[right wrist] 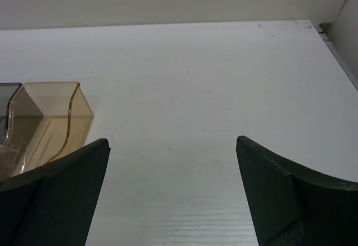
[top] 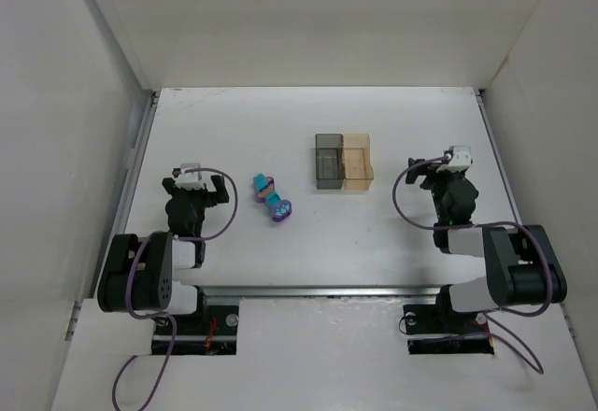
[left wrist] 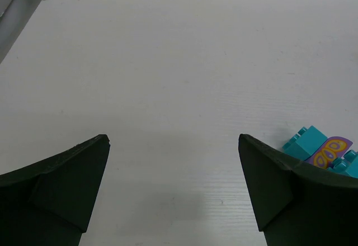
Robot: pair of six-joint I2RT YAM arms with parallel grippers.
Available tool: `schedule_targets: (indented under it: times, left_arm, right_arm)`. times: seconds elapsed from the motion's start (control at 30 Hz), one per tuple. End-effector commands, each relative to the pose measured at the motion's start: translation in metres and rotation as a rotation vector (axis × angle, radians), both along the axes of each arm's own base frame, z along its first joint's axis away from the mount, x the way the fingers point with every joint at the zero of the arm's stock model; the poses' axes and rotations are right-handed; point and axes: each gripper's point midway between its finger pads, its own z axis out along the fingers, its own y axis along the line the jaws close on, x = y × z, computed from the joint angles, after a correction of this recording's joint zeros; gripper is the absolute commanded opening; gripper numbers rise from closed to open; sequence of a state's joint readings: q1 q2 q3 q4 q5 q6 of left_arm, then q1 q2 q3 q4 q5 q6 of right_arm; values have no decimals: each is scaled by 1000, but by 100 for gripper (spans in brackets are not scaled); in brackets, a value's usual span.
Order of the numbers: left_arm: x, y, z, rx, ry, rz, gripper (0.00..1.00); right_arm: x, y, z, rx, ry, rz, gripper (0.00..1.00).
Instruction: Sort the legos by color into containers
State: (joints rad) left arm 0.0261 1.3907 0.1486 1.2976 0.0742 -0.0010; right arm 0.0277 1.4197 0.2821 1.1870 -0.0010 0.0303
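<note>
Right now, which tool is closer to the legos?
Left. The left tool sits just left of the legos, which show at its camera's right edge; the right tool is beyond the containers, farther right.

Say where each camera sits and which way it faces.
Top external: above and behind, looking down on table; left arm, right arm show.
Left wrist: on left arm, facing forward; open left gripper, legos lower right.
Right wrist: on right arm, facing forward; open right gripper, amber bin left.
Shared: legos and amber bin also show from above.
</note>
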Motion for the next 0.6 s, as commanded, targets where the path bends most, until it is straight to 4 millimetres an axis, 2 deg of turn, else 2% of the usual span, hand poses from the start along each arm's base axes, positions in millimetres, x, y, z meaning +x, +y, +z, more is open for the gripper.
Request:
schedule_targets:
  times: [0.0,0.07,0.1,0.13,0.17,0.2,0.23,0.27,0.3,0.33,0.37,0.4,0.43,0.47,0.5,0.53,0.57]
  left_arm:
    - [11,-1,62,-7,-234,-1,99]
    - [11,-6,59,-10,-221,-10,99]
    - [11,-6,58,-1,-221,-3,99]
    - [11,-4,56,12,-211,25,99]
    - [7,-10,58,19,-225,8,99]
    - [4,-12,68,39,-273,-12,99]
    - [3,-20,66,64,-255,-58,99]
    - [5,-35,61,109,-180,-151,99]
    - [10,-47,108,164,-308,-207,99]
    - [12,-61,84,236,-147,-311,99]
    - [18,-88,152,314,-280,-420,99]
    - [19,-92,171,375,-294,-435,99]
    - [20,-93,175,539,-277,-459,99]
    - [20,-94,189,660,-298,-458,99]
    - [19,-100,212,799,-339,-464,99]
    - [19,-100,209,938,-322,-486,99]
    - [13,-99,178,1054,-199,-573,99]
  right_arm:
    - [13,6,38,-4,-47,22,100]
    - [25,2,46,-5,38,-4,100]
    - [42,3,85,-3,5,-13,100]
    - [43,3,80,-41,91,-26,100]
    - [47,8,93,-72,87,-41,100]
    - [52,14,129,-107,28,-43,100]
    - [49,18,148,-215,-9,-43,100]
    - [46,34,177,-260,-70,-33,100]
    - [42,41,183,-315,-84,-24,100]
    - [42,50,208,-350,-136,-21,100]
    - [37,53,227,-403,-173,-37,100]
    - [33,63,239,-416,-185,-45,100]
    - [29,66,267,-415,-228,-67,100]
    - [30,70,270,-441,-213,-77,100]
    - [29,73,278,-441,-212,-92,100]
    - [25,78,283,-425,-200,-117,100]
    - [23,79,300,-419,-213,-138,100]
